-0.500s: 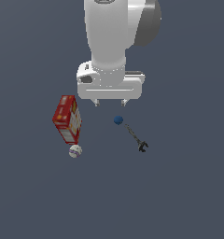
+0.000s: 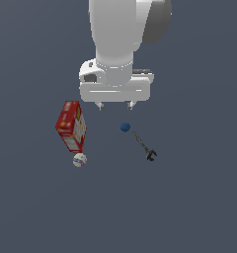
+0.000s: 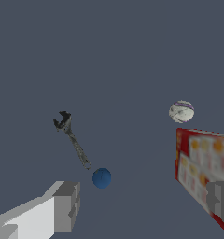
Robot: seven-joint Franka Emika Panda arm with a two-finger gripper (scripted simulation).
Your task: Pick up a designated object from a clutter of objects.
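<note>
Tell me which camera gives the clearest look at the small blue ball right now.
The wrist view: the blue ball appears larger there, unobstructed, just off the end of the wrench and between the open gripper's fingers. The exterior view shows the ball much smaller, below the gripper, with the wrench end beside it.

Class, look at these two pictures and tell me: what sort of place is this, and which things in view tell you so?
Likely a simulated test bench, not a real room: a flat, featureless grey floor, a robot gripper hanging open above it, and unrelated items scattered about: a blue ball, wrench and red carton.
</note>
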